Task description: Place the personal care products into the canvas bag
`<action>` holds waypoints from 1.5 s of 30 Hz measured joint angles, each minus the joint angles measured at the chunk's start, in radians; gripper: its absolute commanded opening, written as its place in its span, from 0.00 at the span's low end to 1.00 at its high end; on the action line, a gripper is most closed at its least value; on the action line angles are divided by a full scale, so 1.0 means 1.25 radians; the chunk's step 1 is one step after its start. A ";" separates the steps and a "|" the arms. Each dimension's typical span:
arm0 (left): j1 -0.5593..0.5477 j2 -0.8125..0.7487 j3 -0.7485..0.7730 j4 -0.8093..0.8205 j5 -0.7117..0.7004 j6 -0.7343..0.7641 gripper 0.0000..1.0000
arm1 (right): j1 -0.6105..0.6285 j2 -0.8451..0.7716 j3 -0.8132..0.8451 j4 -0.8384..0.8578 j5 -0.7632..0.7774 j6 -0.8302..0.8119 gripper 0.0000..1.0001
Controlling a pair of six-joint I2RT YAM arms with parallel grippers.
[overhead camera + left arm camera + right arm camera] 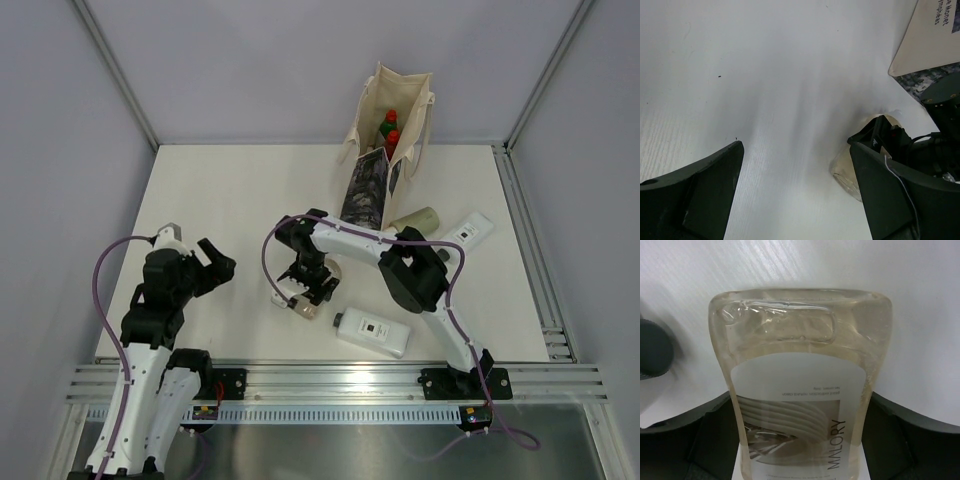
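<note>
On the white desk [240, 200] we see pale walls [250, 70] all round and a metal rail [340, 380] along the near edge. Our canvas bag [424, 112] stands at the far side, with two red-capped bottles [391, 135] inside it. One side of the bag shows the word "Monet". The peach bottle [800, 390] lies near the middle of the desk, and its label says MALORY. Our right fingers [900, 435] sit on both sides of it, but we cannot tell if they squeeze it. Our left fingers [700, 195] are wide apart with nothing between them. A flat white bottle [372, 331] lies nearer the rail.
</note>
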 measured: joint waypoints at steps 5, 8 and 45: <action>0.000 -0.006 0.000 -0.001 0.000 -0.003 0.92 | 0.001 0.000 0.001 0.023 -0.007 0.042 0.11; 0.000 -0.006 0.000 0.000 0.000 -0.007 0.92 | -0.008 0.000 0.005 0.017 -0.029 0.080 0.00; 0.000 0.023 -0.082 0.295 0.105 -0.184 0.99 | -0.608 -0.231 0.310 0.730 0.016 1.763 0.00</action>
